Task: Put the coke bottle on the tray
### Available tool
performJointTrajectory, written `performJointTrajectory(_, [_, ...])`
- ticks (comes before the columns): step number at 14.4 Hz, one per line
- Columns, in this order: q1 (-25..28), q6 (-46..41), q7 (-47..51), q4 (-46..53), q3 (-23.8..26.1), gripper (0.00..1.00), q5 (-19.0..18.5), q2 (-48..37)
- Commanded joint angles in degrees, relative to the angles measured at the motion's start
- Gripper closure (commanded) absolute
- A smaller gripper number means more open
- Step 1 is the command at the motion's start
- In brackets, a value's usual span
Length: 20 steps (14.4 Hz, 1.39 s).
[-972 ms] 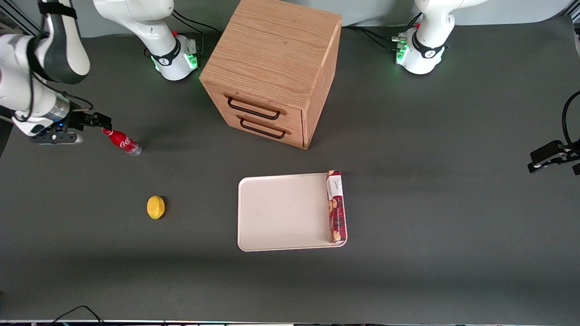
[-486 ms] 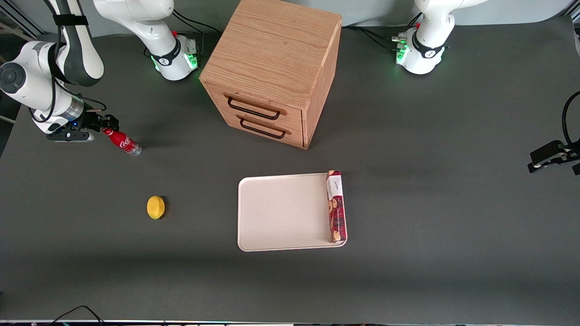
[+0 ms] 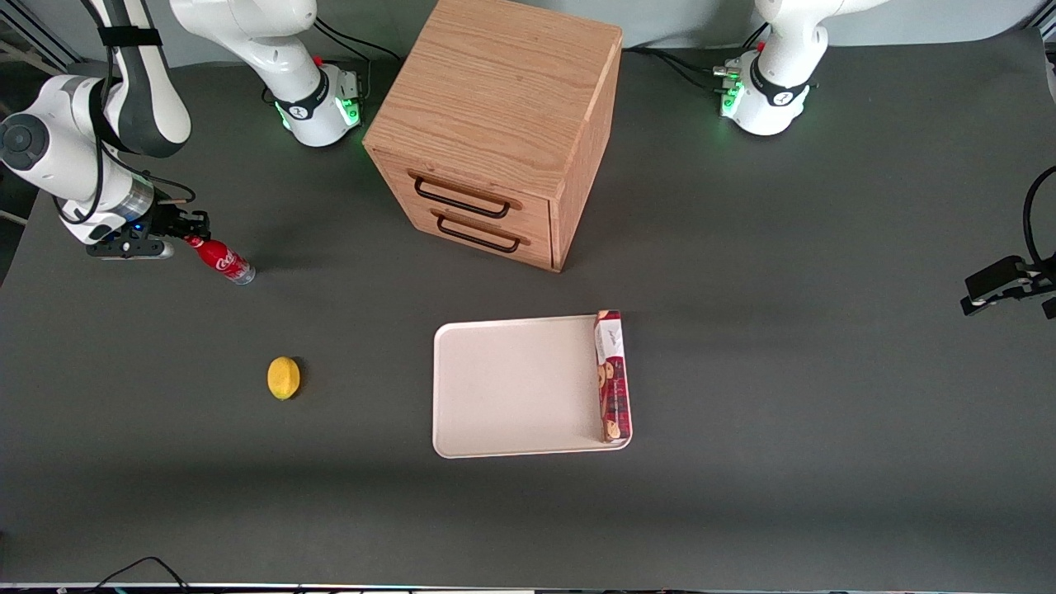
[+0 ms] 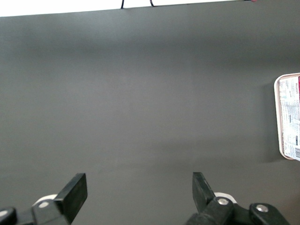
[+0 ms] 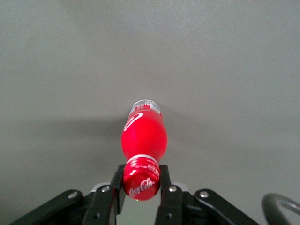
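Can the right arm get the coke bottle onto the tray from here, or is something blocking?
Probably yes. The gripper is shut on the bottle's cap, and nothing stands between it and the tray. The biscuit box fills only one edge.

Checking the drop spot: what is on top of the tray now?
Only a long red biscuit box lies on the tray, along one edge. The coke bottle stands elsewhere, its cap gripped by the claw.
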Motion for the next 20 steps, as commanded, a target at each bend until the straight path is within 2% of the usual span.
performJointTrajectory(1, [0.89, -6.3, -1.05, 5.49, 0.8, 1.0, -0.71, -1.52])
performJointTrajectory(5, [0.9, -25.36, -0.79, 24.72, 7.03, 1.0, 0.77, 0.05])
performJointTrajectory(6, [0.9, -30.46, -1.22, 30.86, 8.18, 1.0, 4.26, 1.89])
performJointTrajectory(8, [0.98, -41.44, -1.41, 46.93, 11.86, 1.0, 10.86, 9.07])
performJointTrajectory(11, [1.33, -51.76, 6.91, 70.49, 19.14, 1.0, 11.94, 22.95])
performJointTrajectory(13, [1.77, -53.8, 18.05, 79.67, 26.26, 1.0, 11.77, 30.69])
performJointTrajectory(16, [4.23, -49.96, 38.36, 90.41, 36.03, 1.0, 11.33, 43.18])
performJointTrajectory(20, [9.58, -38.63, 50.07, 90.43, 37.11, 1.0, 8.52, 51.89])
